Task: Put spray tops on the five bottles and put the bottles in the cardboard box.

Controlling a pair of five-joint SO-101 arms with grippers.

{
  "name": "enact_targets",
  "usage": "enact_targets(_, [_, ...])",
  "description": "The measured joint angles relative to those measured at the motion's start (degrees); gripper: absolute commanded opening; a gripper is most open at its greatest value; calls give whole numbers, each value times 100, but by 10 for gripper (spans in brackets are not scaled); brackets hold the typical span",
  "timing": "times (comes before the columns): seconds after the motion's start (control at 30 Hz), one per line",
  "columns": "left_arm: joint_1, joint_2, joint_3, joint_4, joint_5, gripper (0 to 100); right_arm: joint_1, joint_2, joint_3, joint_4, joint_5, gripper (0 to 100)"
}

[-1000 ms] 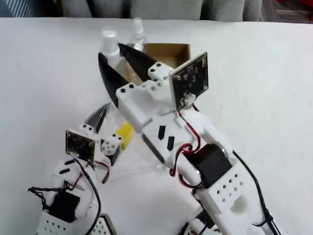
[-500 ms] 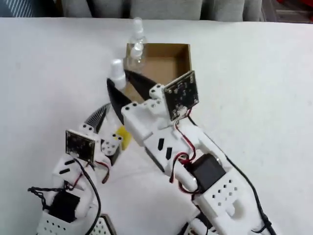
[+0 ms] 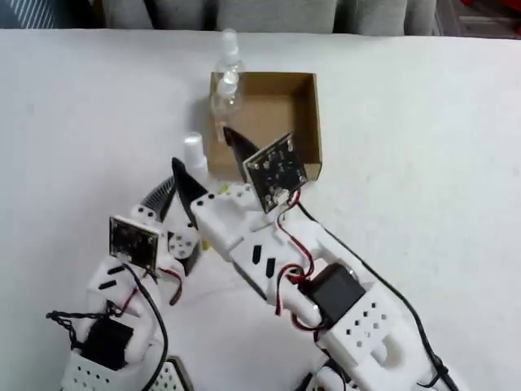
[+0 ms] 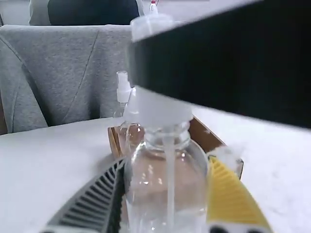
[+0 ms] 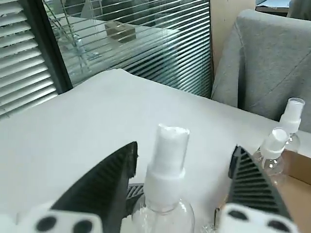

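Observation:
A clear bottle [image 4: 163, 194] stands upright between the grey and yellow fingers of my left gripper [image 4: 165, 167], which is shut on its body. A white spray top [image 5: 167, 160] sits on the bottle's neck. My right gripper [image 5: 184, 148] is open, with one black finger on each side of the spray top and a gap to both. From above, the spray top [image 3: 194, 149] shows between the right gripper's [image 3: 203, 148] black fingertips, just left of the cardboard box [image 3: 303, 114]. The left gripper [image 3: 186, 204] lies below it.
One capped bottle [image 3: 224, 91] stands at the box's far left corner. Another bottle [image 3: 230, 47] stands inside the box, by its left side. Bare white table lies to the left and right. Grey chairs line the far edge.
My right gripper drew back from the box toward the arm bases, and the spray top came with it, ending on the bottle. The left arm stayed still.

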Motion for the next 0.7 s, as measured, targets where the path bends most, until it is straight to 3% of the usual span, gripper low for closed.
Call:
enact_targets(0.33, [0, 0, 0, 0, 0, 20, 9, -9, -1574, 1160, 0, 254])
enact_targets(0.53, [0, 0, 0, 0, 0, 20, 176, -18, -2251, 1442, 0, 2])
enact_targets(0.6, [0, 0, 0, 0, 0, 20, 158, -18, -2268, 1442, 18, 46])
enact_targets(0.7, [0, 0, 0, 0, 0, 20, 141, 176, -2321, 1442, 193, 22])
